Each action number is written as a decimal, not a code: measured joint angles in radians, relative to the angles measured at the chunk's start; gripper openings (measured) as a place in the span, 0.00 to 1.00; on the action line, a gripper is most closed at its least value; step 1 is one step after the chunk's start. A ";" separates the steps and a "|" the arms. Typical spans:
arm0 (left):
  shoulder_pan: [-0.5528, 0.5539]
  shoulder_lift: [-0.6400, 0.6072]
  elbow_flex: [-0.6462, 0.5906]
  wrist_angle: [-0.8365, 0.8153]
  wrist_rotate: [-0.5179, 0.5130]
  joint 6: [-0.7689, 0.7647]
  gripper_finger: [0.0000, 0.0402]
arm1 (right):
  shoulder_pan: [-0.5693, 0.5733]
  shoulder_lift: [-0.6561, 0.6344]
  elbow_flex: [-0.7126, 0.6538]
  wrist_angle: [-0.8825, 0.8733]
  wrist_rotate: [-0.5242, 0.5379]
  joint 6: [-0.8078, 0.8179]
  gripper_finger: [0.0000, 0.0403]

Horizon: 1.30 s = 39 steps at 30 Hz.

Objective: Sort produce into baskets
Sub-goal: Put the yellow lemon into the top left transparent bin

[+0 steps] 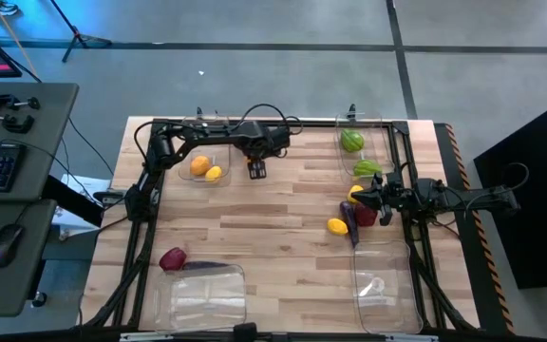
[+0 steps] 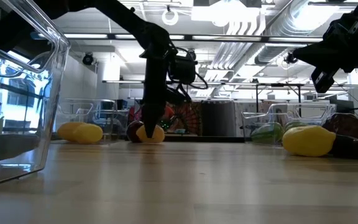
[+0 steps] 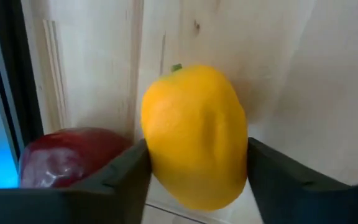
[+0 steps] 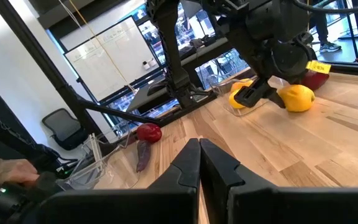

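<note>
My left gripper [image 1: 256, 171] stands by the far-left basket [image 1: 186, 171], which holds an orange piece [image 1: 198, 165] and a yellow one [image 1: 215, 173]. Its fingers are closing on a yellow lemon-like piece [image 3: 194, 130], and a dark red piece [image 3: 73, 155] lies right beside it. My right gripper [image 1: 373, 199] is shut and empty, raised over a cluster on the table's right: yellow [image 1: 337, 226], dark red [image 1: 366, 217] and long purple [image 1: 349, 220] pieces. Green pieces [image 1: 352, 141] lie in the far-right basket [image 1: 387, 142]. My left gripper is about to pinch the yellow piece by its two opposite sides [image 3: 154, 155], one finger [image 3: 126, 171] on each side. The fingers point down at the table. The piece sits on the table top [image 2: 151, 134].
Two baskets stand at the near edge, one left [image 1: 202, 294] and one right [image 1: 383, 285]. A dark red piece [image 1: 172, 258] and a long purple one [image 1: 202, 267] lie beside the near-left basket. The table's middle [image 1: 273, 237] is bare wood.
</note>
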<state>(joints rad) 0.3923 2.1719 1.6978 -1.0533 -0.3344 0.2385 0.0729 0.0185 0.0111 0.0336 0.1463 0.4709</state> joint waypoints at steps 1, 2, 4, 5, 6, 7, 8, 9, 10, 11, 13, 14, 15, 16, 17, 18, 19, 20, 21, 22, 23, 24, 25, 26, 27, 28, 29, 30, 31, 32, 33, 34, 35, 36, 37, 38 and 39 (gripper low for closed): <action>0.000 -0.006 0.014 -0.013 0.014 -0.005 0.44 | 0.000 0.000 0.000 0.000 0.000 0.000 0.00; 0.000 -0.013 0.029 -0.024 0.019 -0.015 0.40 | 0.000 0.000 0.000 0.000 0.000 0.000 0.00; -0.001 -0.042 0.063 -0.037 0.025 -0.044 0.38 | 0.000 0.000 0.000 0.000 0.000 0.000 0.00; -0.001 -0.061 0.086 -0.047 0.031 -0.057 0.38 | 0.000 0.000 0.000 0.000 0.000 0.000 0.00; -0.001 -0.087 0.106 -0.052 0.036 -0.075 0.38 | 0.000 0.000 0.000 0.000 0.000 0.000 0.00; -0.001 -0.118 0.118 -0.054 0.040 -0.093 0.38 | 0.000 0.000 0.000 0.000 0.000 0.000 0.00; -0.001 -0.159 0.121 -0.053 0.040 -0.113 0.39 | 0.000 0.000 0.000 0.000 0.000 0.000 0.00; -0.001 -0.200 0.120 -0.051 0.040 -0.132 0.40 | 0.000 0.000 0.000 0.000 0.000 0.000 0.00; 0.001 -0.243 0.114 -0.046 0.039 -0.151 0.42 | 0.000 0.000 0.000 0.000 0.000 0.000 0.00; 0.005 -0.289 0.102 -0.044 0.035 -0.169 0.44 | 0.000 0.000 0.000 0.000 0.000 0.000 0.00; 0.022 -0.383 0.045 -0.030 0.031 -0.224 0.46 | 0.000 0.000 0.000 0.000 0.000 0.000 0.00; 0.034 -0.436 0.003 -0.011 0.029 -0.251 0.47 | 0.000 0.000 0.000 0.000 0.000 0.000 0.00; 0.047 -0.487 -0.050 0.018 0.027 -0.274 0.47 | 0.000 0.000 0.000 0.000 0.000 0.000 0.00; 0.058 -0.540 -0.106 0.036 0.024 -0.294 0.47 | 0.000 0.000 0.000 0.000 0.000 0.000 0.00; 0.070 -0.594 -0.164 0.043 0.021 -0.314 0.47 | 0.000 0.000 0.000 0.000 0.000 0.000 0.00; 0.079 -0.651 -0.224 0.048 0.020 -0.337 0.47 | 0.000 0.000 0.000 0.000 0.000 0.000 0.00; 0.085 -0.703 -0.280 0.061 0.020 -0.362 0.47 | 0.000 0.000 0.000 0.000 0.000 0.000 0.00; 0.089 -0.754 -0.333 0.078 0.020 -0.386 0.47 | 0.000 0.000 0.000 0.000 0.000 0.000 0.00; 0.092 -0.801 -0.382 0.091 0.016 -0.403 0.47 | 0.000 0.000 0.000 0.000 0.000 0.000 0.00; 0.092 -0.845 -0.432 0.105 0.006 -0.420 0.47 | 0.000 0.000 0.000 0.000 0.000 0.000 0.00; 0.093 -0.885 -0.475 0.124 -0.004 -0.438 0.48 | 0.000 0.000 0.000 0.000 0.000 0.000 0.00; 0.093 -0.921 -0.514 0.138 -0.014 -0.459 0.48 | 0.000 0.000 0.000 0.000 0.000 0.000 0.00; 0.093 -0.956 -0.551 0.142 -0.023 -0.481 0.48 | 0.000 0.000 0.000 0.000 0.000 0.000 0.00; 0.093 -0.985 -0.584 0.137 -0.028 -0.503 0.48 | 0.000 0.000 0.000 0.000 0.000 0.000 0.00; 0.093 -1.011 -0.615 0.137 -0.029 -0.526 0.49 | 0.000 0.000 0.000 0.000 0.000 0.000 0.00; 0.093 -1.034 -0.644 0.140 -0.029 -0.545 0.49 | 0.000 0.000 0.000 0.000 0.000 0.000 0.00; 0.093 -1.054 -0.671 0.139 -0.026 -0.560 0.49 | 0.000 0.000 0.000 0.000 0.000 0.000 0.00; 0.093 -1.072 -0.693 0.138 -0.025 -0.571 0.49 | 0.000 0.000 0.000 0.000 0.000 0.000 0.00; 0.093 -1.087 -0.711 0.137 -0.023 -0.574 0.49 | 0.000 0.000 0.000 0.000 0.000 0.000 0.00; 0.093 -1.099 -0.725 0.137 -0.012 -0.573 0.49 | 0.000 0.000 0.000 0.000 0.000 0.000 0.00; 0.093 -1.105 -0.735 0.137 0.004 -0.565 0.49 | 0.000 0.000 0.000 0.000 0.000 0.000 0.00; 0.093 -1.107 -0.742 0.137 0.022 -0.555 0.49 | 0.000 0.000 0.000 0.000 0.000 0.000 0.00; 0.093 -1.107 -0.747 0.138 0.034 -0.548 0.49 | 0.000 0.000 0.000 0.000 0.000 0.000 0.00; 0.093 -1.107 -0.750 0.138 0.042 -0.541 0.49 | 0.000 0.000 0.000 0.000 0.000 0.000 0.00; 0.093 -1.107 -0.751 0.138 0.043 -0.529 0.50 | 0.000 0.000 0.000 0.000 0.000 0.000 0.00; 0.093 -1.105 -0.751 0.140 0.043 -0.511 0.51 | 0.000 0.000 0.000 0.000 0.000 0.000 0.00; 0.093 -1.101 -0.751 0.141 0.042 -0.492 0.52 | 0.000 0.000 0.000 0.000 0.000 0.000 0.00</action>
<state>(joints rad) 0.4850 1.0705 0.9470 -0.9120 -0.2928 -0.2533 0.0731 0.0185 0.0109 0.0335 0.1462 0.4709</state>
